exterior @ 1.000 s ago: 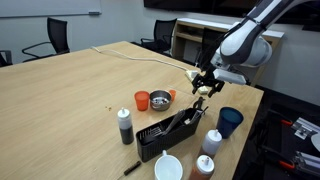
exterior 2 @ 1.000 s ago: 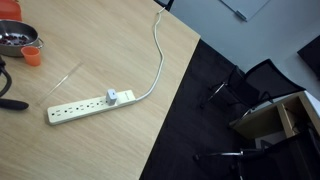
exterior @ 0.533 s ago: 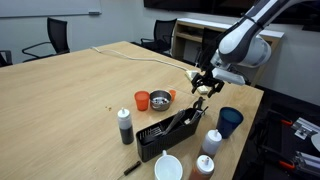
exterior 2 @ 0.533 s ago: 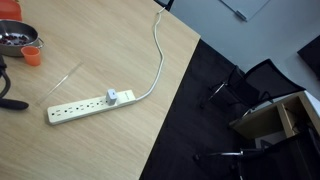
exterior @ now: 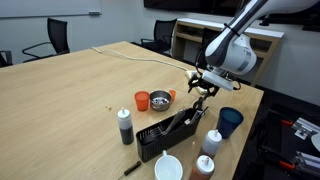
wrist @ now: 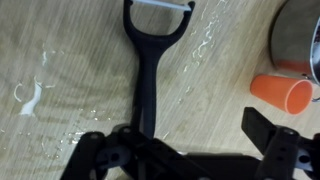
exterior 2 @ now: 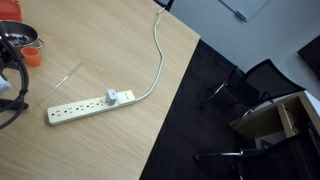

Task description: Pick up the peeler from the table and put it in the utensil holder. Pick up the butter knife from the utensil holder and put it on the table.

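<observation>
One black peeler point(wrist: 147, 85) lies flat on the desk point(wrist: 80, 40), just below the gripper point(wrist: 180, 145). The gripper is wide open and holds nothing. The long handle runs between its two jaws, with the blade end pointing away.

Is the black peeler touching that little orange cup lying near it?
Apart. The wrist view shows a wide strip of bare table between the peeler and the orange cup.
</observation>
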